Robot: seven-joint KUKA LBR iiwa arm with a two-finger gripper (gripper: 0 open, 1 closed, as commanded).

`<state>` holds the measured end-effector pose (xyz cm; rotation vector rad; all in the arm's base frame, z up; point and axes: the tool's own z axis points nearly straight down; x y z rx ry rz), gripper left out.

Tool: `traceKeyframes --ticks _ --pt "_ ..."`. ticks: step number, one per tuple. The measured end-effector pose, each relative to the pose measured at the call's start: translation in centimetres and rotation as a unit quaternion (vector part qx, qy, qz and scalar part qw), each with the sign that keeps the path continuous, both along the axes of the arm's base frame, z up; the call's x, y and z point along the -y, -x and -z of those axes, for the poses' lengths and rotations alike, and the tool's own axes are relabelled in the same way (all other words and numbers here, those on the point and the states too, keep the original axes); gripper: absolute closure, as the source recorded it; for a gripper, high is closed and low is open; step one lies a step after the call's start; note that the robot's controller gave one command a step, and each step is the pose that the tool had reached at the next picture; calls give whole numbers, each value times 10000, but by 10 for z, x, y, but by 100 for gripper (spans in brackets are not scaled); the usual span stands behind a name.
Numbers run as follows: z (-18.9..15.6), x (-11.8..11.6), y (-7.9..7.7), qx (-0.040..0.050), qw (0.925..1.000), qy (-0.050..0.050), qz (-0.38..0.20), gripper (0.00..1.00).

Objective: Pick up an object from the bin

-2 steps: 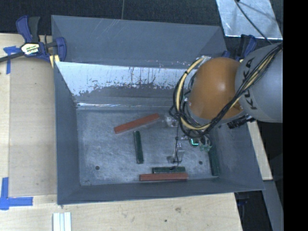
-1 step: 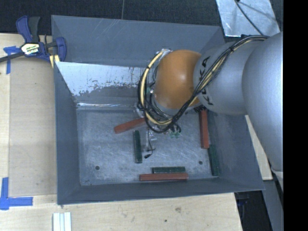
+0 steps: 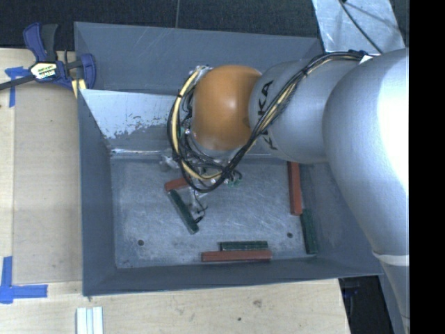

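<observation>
Fingers (image 3: 199,204), open or closed unclear, just beside slanted dark green bar (image 3: 183,212), left-centre bin floor (image 3: 139,218)

A pale, wood-toned tabletop (image 3: 42,186) lies along the left and near edges of the grey metal bin (image 3: 97,256). Beyond the bin's far edge is dark, carpet-like floor (image 3: 229,5). Light falls brightest on the bin's far inner wall

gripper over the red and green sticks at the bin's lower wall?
No, the gripper is over a dark green stick mid-floor, apart from the red stick and green stick by that wall.
</observation>
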<state>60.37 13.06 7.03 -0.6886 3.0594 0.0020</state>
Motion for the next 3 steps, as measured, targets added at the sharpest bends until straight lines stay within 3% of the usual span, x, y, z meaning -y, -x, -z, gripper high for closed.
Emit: traceKeyframes --ticks 1,2,3 --pt "-1 1 -1 8 10000 -5 23 100" --pt "-125 -34 10 -8 9995 6 -326 100" --pt "-193 -38 5 33 9995 -2 -321 100"
